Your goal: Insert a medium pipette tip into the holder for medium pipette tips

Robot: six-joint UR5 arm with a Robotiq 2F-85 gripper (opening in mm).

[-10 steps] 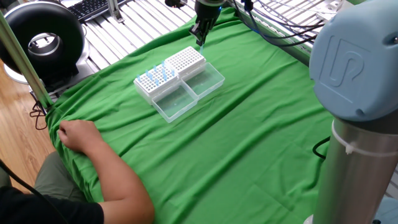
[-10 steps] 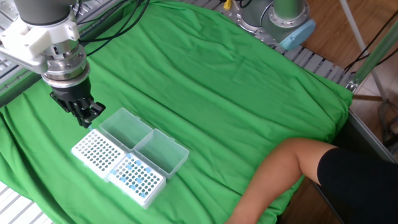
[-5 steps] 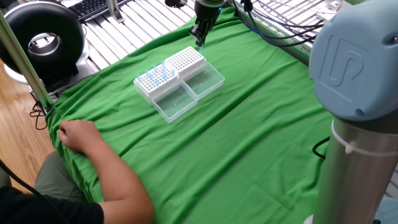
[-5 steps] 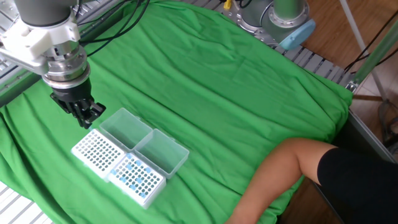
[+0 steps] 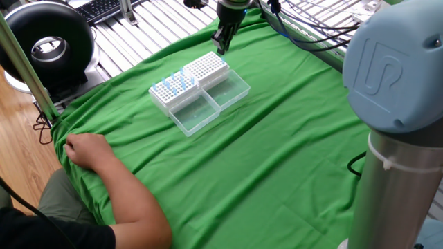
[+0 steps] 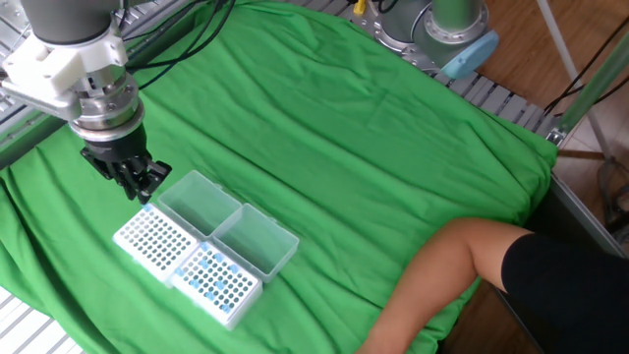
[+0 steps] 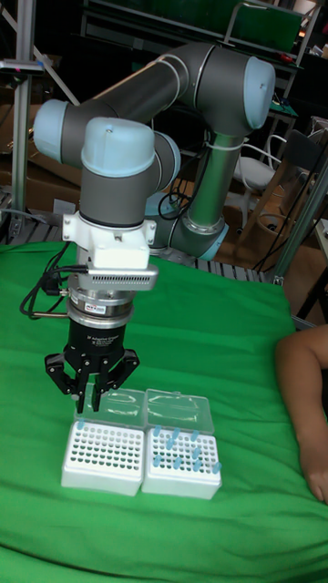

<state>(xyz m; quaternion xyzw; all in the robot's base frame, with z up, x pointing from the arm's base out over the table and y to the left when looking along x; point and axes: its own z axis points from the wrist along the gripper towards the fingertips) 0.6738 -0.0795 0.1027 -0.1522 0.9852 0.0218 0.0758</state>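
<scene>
The holder for medium pipette tips (image 5: pixel 206 68) (image 6: pixel 152 239) (image 7: pixel 105 451) is the white block with a dense grid of small holes, and its clear lid (image 5: pixel 232 88) lies open beside it. My gripper (image 5: pixel 221 48) (image 6: pixel 142 190) (image 7: pixel 89 407) hangs just over the holder's far corner, fingers partly open. A small blue medium pipette tip (image 7: pixel 80 424) shows right under the fingertips at that corner. It stands upright in a hole.
A second white rack (image 5: pixel 170 87) (image 6: pixel 216 280) (image 7: pixel 182 460) with several blue tips stands against the holder, its clear lid (image 5: pixel 195 114) open. A person's arm (image 5: pixel 104 173) (image 6: pixel 462 265) rests on the green cloth. My own arm (image 5: pixel 394 124) stands close in one fixed view.
My gripper has opened its fingers partway over the holder's far corner. The blue tip seen under the fingers in one fixed view earlier is still plain there.
</scene>
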